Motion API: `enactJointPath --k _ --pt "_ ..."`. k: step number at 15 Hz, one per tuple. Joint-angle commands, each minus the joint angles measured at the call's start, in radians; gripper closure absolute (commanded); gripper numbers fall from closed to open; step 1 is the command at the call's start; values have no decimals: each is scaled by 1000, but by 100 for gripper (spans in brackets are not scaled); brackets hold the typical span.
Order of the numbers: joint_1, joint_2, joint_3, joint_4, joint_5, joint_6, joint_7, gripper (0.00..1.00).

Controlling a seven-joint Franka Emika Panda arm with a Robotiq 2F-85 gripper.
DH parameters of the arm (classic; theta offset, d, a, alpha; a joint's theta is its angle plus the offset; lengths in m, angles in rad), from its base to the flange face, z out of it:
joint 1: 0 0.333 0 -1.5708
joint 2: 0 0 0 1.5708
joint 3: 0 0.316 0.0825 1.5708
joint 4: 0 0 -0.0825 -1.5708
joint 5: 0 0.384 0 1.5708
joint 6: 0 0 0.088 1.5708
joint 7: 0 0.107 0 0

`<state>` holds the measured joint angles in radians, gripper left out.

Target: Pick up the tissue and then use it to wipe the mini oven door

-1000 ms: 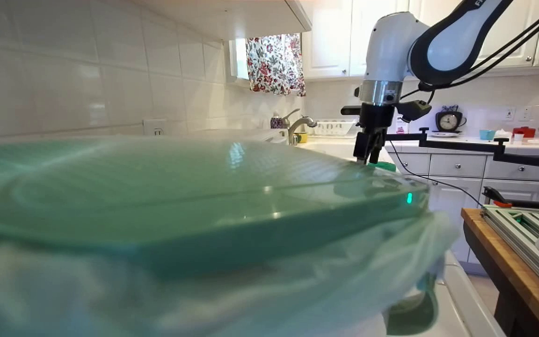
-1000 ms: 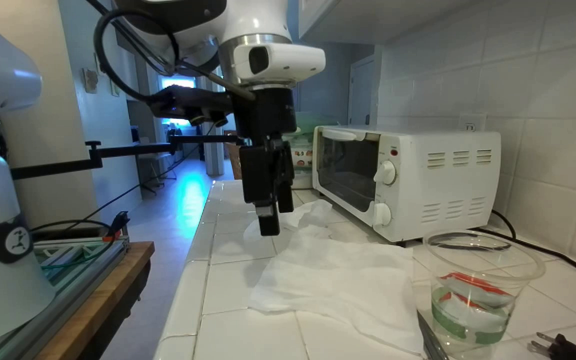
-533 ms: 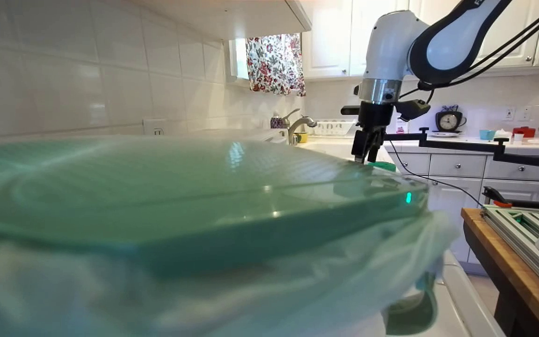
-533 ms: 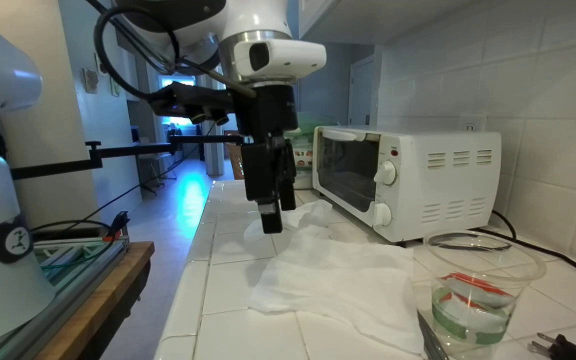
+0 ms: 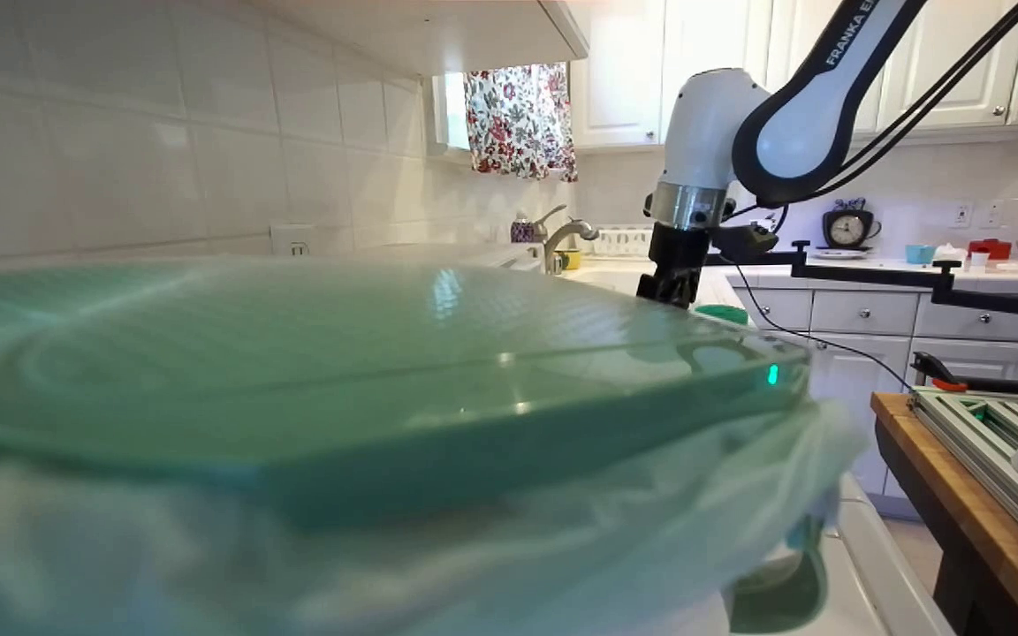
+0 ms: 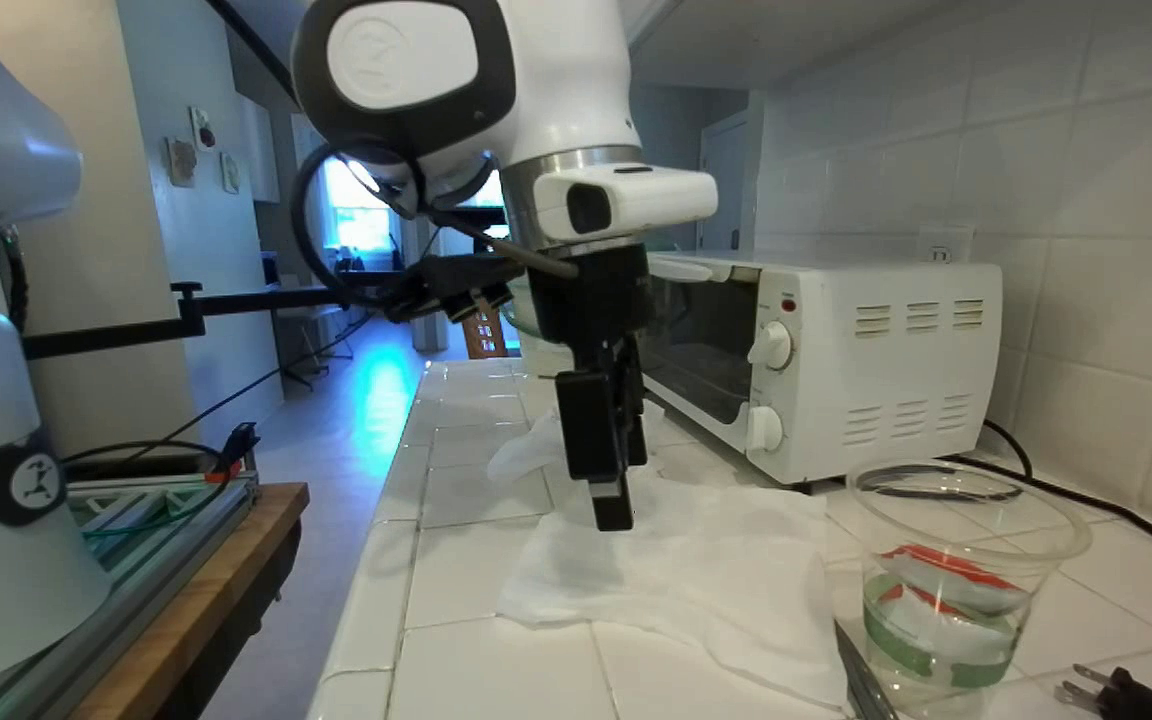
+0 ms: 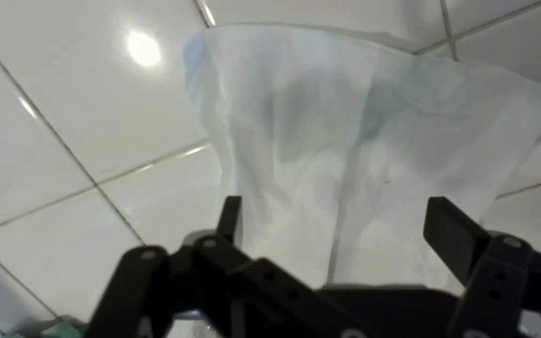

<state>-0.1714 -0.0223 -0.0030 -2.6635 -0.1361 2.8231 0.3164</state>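
Observation:
The tissue is a thin white sheet (image 6: 726,580) lying spread and wrinkled on the white tiled counter; it also fills the middle of the wrist view (image 7: 298,141). My gripper (image 7: 338,216) is open and empty, its two fingers wide apart with the tissue below between them. In an exterior view the gripper (image 6: 624,485) is tilted and hangs over the tissue; I cannot tell the exact gap. It also shows in an exterior view (image 5: 668,296), its tips hidden behind a green lid. The white mini oven (image 6: 876,370) stands behind, its dark glass door (image 6: 701,345) closed and partly hidden by the gripper.
A clear plastic cup (image 6: 976,560) with packets stands right of the tissue. A dark thin tool (image 6: 864,675) and a black plug (image 6: 1126,695) lie near it. A crumpled white piece (image 6: 526,445) lies behind the gripper. A large green lid (image 5: 297,371) fills an exterior view's foreground.
The gripper has moved lower and over the tissue, and has tilted. In an exterior view it went right and down, now covering part of the oven door. The tissue has not moved.

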Motion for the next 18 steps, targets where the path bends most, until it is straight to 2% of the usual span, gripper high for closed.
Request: enactJointPath --k 1,4,5,6,11,15,18 --pt "43 104 -28 61 60 52 -60 0" --pt "61 168 -46 98 57 87 -60 0" --pt "66 184 -52 107 59 92 -63 9" --pt "70 198 -56 115 67 94 -70 27" --pt "92 242 -87 142 58 109 -63 67" --pt "146 208 -139 138 5 85 -17 98" --pt "200 174 -173 111 -43 82 20 100"
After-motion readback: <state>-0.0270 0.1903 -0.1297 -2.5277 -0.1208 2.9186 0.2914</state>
